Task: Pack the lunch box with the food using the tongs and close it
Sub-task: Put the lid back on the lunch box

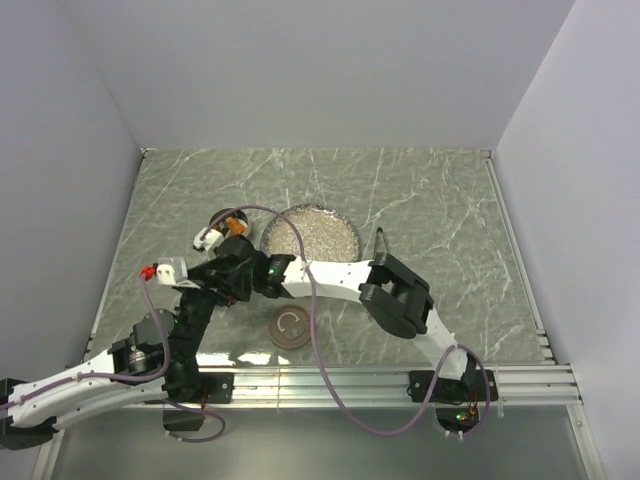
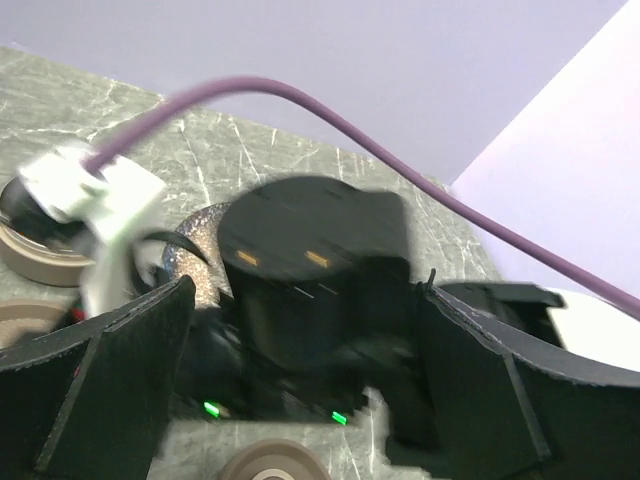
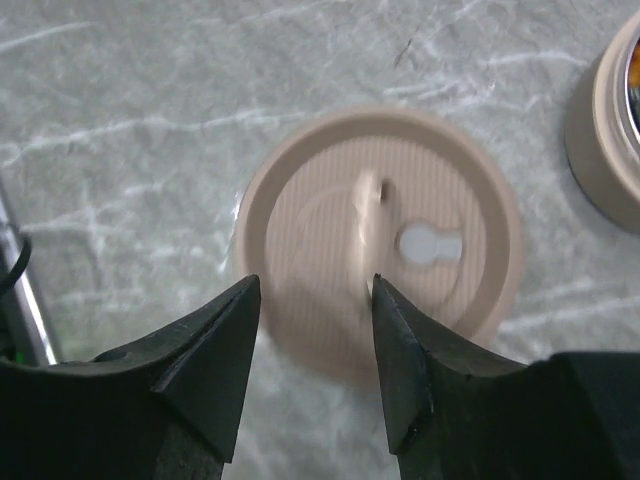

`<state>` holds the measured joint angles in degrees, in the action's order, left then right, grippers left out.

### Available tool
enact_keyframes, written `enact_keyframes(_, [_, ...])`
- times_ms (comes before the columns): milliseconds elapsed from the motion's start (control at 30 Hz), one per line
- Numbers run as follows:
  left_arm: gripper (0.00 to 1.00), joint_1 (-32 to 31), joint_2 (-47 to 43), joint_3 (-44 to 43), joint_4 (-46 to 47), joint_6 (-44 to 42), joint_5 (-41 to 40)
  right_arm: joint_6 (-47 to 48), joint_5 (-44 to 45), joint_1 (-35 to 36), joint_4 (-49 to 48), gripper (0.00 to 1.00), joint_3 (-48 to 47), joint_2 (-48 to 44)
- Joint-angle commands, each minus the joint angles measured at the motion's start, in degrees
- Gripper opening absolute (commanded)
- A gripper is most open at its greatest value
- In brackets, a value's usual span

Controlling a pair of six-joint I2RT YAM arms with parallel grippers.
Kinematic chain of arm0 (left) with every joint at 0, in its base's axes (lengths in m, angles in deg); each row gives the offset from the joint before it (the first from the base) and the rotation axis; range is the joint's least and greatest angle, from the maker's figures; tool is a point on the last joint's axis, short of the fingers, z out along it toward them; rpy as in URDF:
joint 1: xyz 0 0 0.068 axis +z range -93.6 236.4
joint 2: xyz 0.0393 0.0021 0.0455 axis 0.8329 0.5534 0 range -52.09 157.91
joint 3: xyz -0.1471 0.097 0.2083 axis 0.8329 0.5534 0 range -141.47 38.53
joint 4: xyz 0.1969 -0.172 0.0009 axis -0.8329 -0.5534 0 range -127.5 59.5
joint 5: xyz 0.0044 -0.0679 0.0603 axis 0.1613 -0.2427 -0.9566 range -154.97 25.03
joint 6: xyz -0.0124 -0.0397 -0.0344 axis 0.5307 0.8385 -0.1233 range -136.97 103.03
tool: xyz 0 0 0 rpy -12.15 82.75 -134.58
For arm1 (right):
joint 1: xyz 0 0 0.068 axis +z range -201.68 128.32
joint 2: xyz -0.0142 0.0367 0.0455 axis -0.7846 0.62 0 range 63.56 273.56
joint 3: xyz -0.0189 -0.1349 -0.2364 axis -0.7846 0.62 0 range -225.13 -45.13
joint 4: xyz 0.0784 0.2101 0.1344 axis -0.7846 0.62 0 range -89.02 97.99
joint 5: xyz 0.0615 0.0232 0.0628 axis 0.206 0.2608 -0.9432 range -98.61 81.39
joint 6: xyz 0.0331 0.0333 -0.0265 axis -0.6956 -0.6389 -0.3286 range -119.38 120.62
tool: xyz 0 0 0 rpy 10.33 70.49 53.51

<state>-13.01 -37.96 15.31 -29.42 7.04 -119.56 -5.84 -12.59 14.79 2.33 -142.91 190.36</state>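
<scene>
A grey-green marbled table (image 1: pixel 440 200) sits boxed in by plain white walls (image 1: pixel 320 70). The right arm (image 1: pixel 330 275) reaches across it to the left, and its wrist view looks down on a round beige lid (image 3: pixel 330 200) lying flat on the marble, its small upright knob just past the fingertips. The right gripper (image 3: pixel 314 292) hovers over the near rim of that lid with its jaws parted and nothing between them. The lunch box (image 3: pixel 608 140), a round beige pot, stands just beside the lid; from above, an orange piece of food (image 1: pixel 238 226) shows inside it. The left gripper (image 2: pixel 305 330) is spread wide, gripping nothing, and faces the right arm's black wrist. The tongs (image 1: pixel 381 243) lie on the table to the right of the speckled plate (image 1: pixel 325 235), well apart from both grippers; they are too small to tell whether their arms are apart or together. A second beige disc (image 1: pixel 289 327) lies near the front edge.
</scene>
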Motion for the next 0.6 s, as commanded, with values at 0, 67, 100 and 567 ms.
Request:
enact_keyframes(0, [0.98,0.06,0.46,-0.51,2.08,-1.51,1.15,0.83,2.13,0.93,-8.79,0.56,5.21,-9.18])
enact_keyframes(67, [0.98,0.06,0.55,-0.25,3.13,-2.03,1.41,1.10,3.45,0.94,-10.83,0.57,9.51,-11.48])
enact_keyframes(100, [0.98,0.06,0.63,-0.16,3.48,-2.47,1.41,1.45,3.90,0.93,-13.27,0.57,11.19,-14.01])
enact_keyframes(567, [0.98,-0.03,13.11,-1.74,5.86,-2.21,-1.14,-1.88,24.19,1.02,-21.74,0.57,46.15,-41.53])
